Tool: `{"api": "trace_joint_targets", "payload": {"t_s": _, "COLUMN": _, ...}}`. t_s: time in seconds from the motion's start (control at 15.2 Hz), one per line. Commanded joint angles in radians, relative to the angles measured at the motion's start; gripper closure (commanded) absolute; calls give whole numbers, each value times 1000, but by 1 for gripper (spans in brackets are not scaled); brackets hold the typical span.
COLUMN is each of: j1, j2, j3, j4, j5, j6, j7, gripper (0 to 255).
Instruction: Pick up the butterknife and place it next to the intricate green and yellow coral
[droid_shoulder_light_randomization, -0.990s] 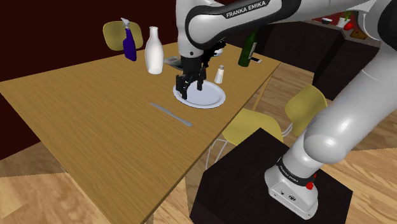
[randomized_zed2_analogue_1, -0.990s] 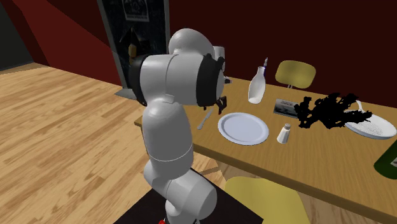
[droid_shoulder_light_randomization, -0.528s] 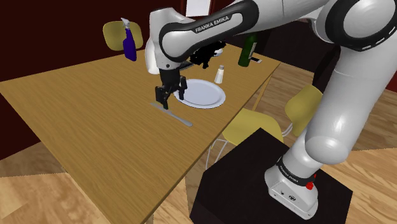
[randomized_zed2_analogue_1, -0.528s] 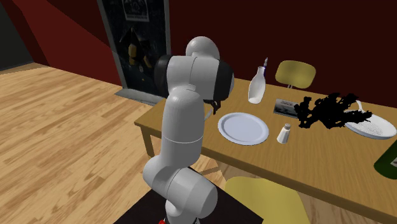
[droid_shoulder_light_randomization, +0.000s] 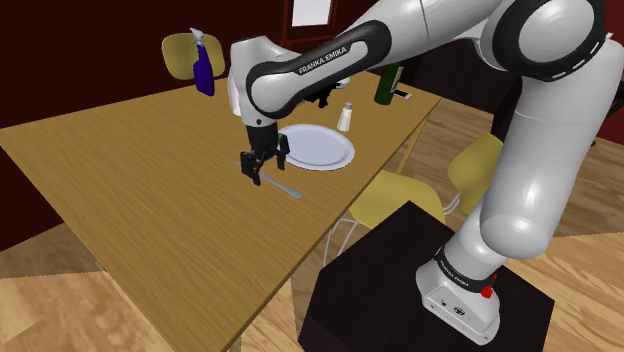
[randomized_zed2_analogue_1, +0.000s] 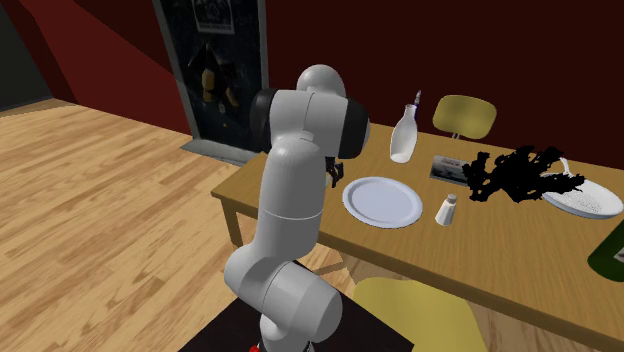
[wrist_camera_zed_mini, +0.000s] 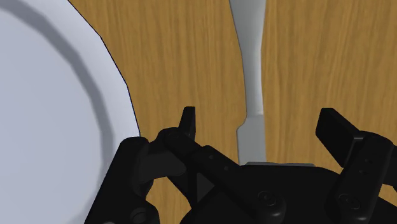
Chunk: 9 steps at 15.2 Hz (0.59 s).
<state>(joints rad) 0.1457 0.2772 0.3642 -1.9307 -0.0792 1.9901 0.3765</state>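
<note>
- The butterknife (wrist_camera_zed_mini: 250, 76), plain grey, lies flat on the wooden surface (droid_shoulder_light_randomization: 130, 170). In the shoulder view it sits at the middle of the frame, just to the lower left of the plate.
- The jaws are open. In the wrist view one of the black fingers (wrist_camera_zed_mini: 186, 122) stands on each side of the knife, and neither touches it.
- In the shoulder view the jaws point down over the knife's upper-left end, close above the wood.
- The white round plate (droid_shoulder_light_randomization: 320, 148) is just beside the knife, with a strip of bare wood between its rim and the blade.
- A small pale shaker (droid_shoulder_light_randomization: 346, 117) stands just past the plate toward the upper right. A dark green bottle (droid_shoulder_light_randomization: 388, 82) stands farther back, near the surface's far corner.
- A blue spray bottle (droid_shoulder_light_randomization: 203, 68) stands at the far edge, upper left of the shoulder view.
- In the second exterior view a white bottle (randomized_zed2_analogue_1: 404, 137) stands beyond the plate, with a flat book-like thing (randomized_zed2_analogue_1: 446, 168) to its right.
- The coral (randomized_zed2_analogue_1: 520, 175), drawn solid black, sits at the right of that view, well apart from the knife. The plate and the shaker lie between the two.
- A pale shallow dish (randomized_zed2_analogue_1: 595, 203) lies at the right edge. The coral overlaps its rim in that view, but whether they touch cannot be told.
- Yellow chairs (droid_shoulder_light_randomization: 480, 170) stand by the near side of the surface, beside the dark stand (droid_shoulder_light_randomization: 420, 280).
</note>
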Motion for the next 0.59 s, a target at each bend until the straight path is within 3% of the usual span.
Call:
{"api": "trace_joint_targets", "payload": {"t_s": 0.0, "j1": 0, "j2": 5, "j3": -1, "j4": -10, "j5": -2, "j6": 14, "j7": 1, "gripper": 0}}
{"api": "trace_joint_targets", "payload": {"t_s": 0.46, "j1": 0, "j2": 5, "j3": -1, "j4": -10, "j5": -2, "j6": 14, "j7": 1, "gripper": 0}}
{"api": "trace_joint_targets", "payload": {"t_s": 0.53, "j1": 0, "j2": 5, "j3": -1, "j4": -10, "j5": -2, "j6": 14, "j7": 1, "gripper": 255}}
